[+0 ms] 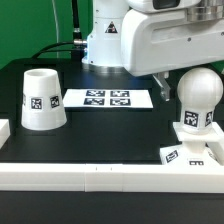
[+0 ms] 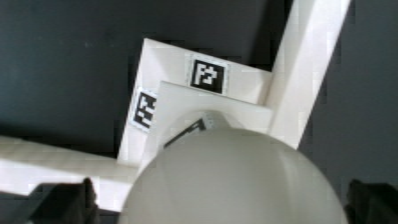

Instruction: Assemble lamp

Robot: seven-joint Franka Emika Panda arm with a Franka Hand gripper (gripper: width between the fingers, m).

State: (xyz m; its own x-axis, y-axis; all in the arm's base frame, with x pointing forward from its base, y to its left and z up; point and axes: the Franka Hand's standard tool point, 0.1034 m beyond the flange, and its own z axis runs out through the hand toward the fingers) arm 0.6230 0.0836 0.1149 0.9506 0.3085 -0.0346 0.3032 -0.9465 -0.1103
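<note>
Gripper (image 2: 214, 200) is held open around the bulb (image 2: 222, 170).
Wrist view: its dark fingers (image 2: 63, 200) are seen apart, one on each side of the round bulb, and the base (image 2: 178, 70) is seen under it. Exterior view: the bulb is set on the base, and the shade (image 1: 43, 98) is placed well apart at that view's left.

Green backdrop (image 1: 30, 25) behind, matte black tabletop (image 1: 105, 130), white border rail (image 1: 90, 176) along near edge, even lighting
</note>
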